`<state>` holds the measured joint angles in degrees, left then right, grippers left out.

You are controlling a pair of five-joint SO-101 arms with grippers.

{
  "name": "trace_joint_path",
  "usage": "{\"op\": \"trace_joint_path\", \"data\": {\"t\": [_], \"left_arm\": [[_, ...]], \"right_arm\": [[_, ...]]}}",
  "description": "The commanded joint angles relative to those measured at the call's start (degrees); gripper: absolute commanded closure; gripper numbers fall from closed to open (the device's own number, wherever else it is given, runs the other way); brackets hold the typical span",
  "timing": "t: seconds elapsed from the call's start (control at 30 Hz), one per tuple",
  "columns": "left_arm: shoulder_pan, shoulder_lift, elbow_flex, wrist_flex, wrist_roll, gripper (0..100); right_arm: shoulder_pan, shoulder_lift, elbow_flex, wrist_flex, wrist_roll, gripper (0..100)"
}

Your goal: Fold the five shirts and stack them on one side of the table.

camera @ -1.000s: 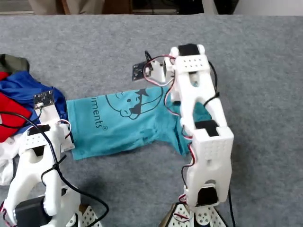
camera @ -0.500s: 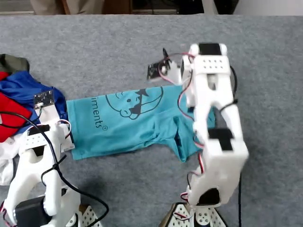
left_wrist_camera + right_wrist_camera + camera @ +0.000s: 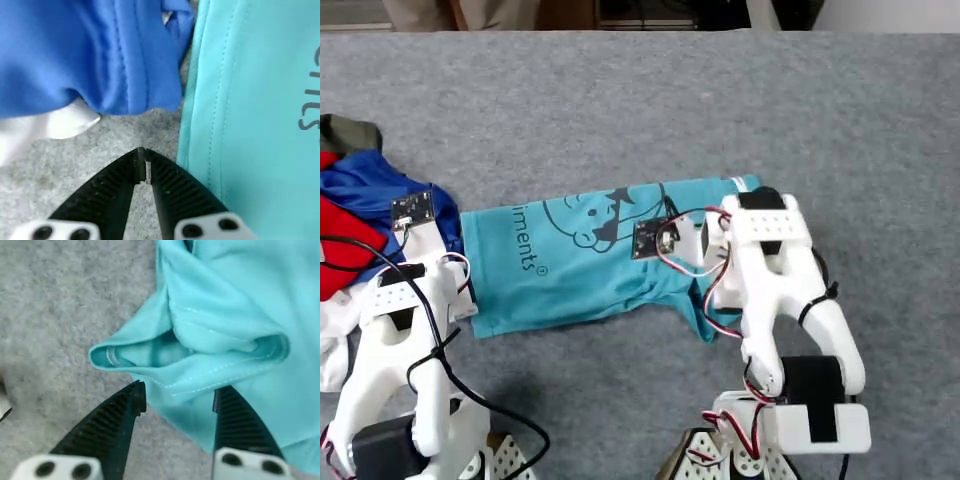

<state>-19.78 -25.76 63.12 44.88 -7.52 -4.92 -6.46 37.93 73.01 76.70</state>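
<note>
1. Grey felt-like cloth covers the bench (image 3: 620, 90); beyond its far edge are dark furniture and a strip of pale wall.
2. At the left edge lies a heap of cloth: a blue shirt (image 3: 360, 185), a red shirt (image 3: 345, 240), a white shirt (image 3: 332, 335) and a dark green shirt (image 3: 345, 130) at the far end.
3. Over the heap's near side stands the left arm (image 3: 395, 340). The left arm's jaws are pressed together over bare bench, between the blue shirt and the hem of the teal shirt (image 3: 560, 270).
4. The right arm (image 3: 775, 280) rises from the near edge and covers the teal shirt's right end.
5. The right arm's jaws are spread over a bunched sleeve (image 3: 190, 350), one tip beside its cuff, the other above the cloth.
6. The teal shirt lies mid-bench, print up. Its long axis runs left to right, with the hem toward the heap.
</note>
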Motion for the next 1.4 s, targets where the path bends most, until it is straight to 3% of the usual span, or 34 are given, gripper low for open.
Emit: {"op": "trace_joint_path", "data": {"t": [0.0, 0.23, 0.43, 0.8, 1.0, 1.2, 1.37], "left_arm": [[-0.35, 0.13, -2.29, -0.7, 0.44, 98], [-0.35, 0.13, -2.29, -0.7, 0.44, 98], [-0.35, 0.13, -2.29, -0.7, 0.44, 98], [-0.35, 0.13, -2.2, -0.7, 0.44, 98], [-0.26, 0.13, -2.2, -0.7, 0.35, 98], [-0.26, 0.13, -2.2, -0.7, 0.35, 98], [-0.26, 0.13, -2.2, -0.7, 0.35, 98]], "right_arm": [[-0.22, -2.77, 1.45, -2.81, 0.62, 77.7], [0.13, -2.77, 4.09, -8.79, -0.26, 80.0], [0.31, -2.86, 3.74, -13.54, -4.84, 99.7], [7.52, -2.86, -4.7, -13.54, -4.66, 99.4], [7.43, -2.59, -10.15, -14.07, -4.57, 97.5], [7.16, 5.67, -18.68, -14.24, -5.01, 89.6], [8.04, 15.08, -27.82, -17.23, -11.6, 87.8]]}}
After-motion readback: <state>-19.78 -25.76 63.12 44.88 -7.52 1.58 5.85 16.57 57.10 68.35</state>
